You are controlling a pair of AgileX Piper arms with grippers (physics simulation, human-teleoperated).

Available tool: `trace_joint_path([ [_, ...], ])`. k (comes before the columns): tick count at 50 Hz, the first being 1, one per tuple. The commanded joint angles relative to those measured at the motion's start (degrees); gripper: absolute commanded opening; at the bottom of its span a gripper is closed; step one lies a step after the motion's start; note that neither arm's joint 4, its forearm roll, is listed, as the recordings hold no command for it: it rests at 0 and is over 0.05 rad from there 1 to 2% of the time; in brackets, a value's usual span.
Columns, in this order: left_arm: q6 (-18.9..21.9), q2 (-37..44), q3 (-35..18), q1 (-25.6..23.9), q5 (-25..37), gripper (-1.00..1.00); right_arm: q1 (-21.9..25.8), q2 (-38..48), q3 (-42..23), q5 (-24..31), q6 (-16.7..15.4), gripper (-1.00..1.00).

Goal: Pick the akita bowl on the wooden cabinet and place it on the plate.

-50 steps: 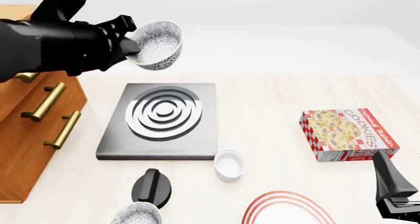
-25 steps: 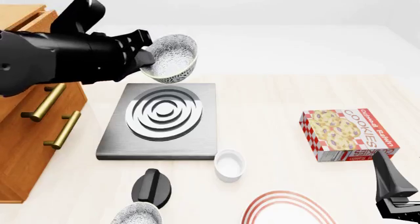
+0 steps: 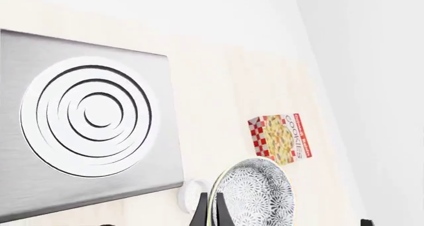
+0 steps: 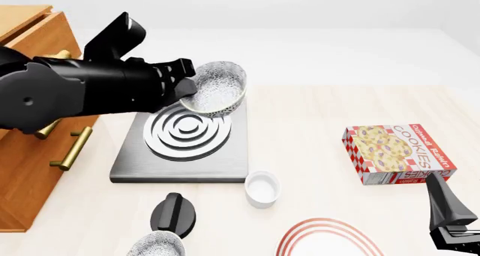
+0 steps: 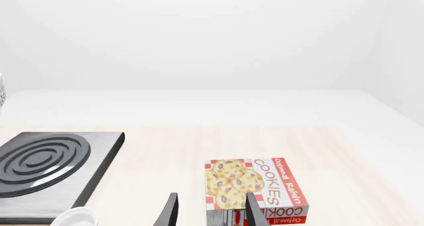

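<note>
My left end effector (image 4: 188,87) pinches the akita bowl (image 4: 217,89) by its rim above the stove (image 4: 182,138); the bowl looks empty; the plate (image 4: 327,239) is cropped; my right end effector (image 5: 210,211) is spread

left arm (image 4: 67,93): glossy black, bulky rounded housings, ridged wrist | left gripper (image 3: 208,213): thin flat black fingers | right gripper (image 5: 208,211): matte black, tapered blade-like fingers, angular body

Pale table (image 4: 315,121) with stove (image 4: 184,138), cookie box (image 4: 397,153), plate (image 4: 330,240), cabinet (image 4: 30,155).
</note>
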Motion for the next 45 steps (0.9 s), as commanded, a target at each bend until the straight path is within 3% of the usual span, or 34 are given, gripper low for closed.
trace_joint_path([
  [1, 0.27, -0.06, 0.43, -3.12, -0.34, -1.0, -0.01, -0.02, 0.0, 0.0, -0.01, 1.0],
  [45, 2.2, 2.59, 1.31, -10.13, -0.93, -1.0, -0.01, 0.01, 0.0, 0.0, 0.0, 1.0],
])
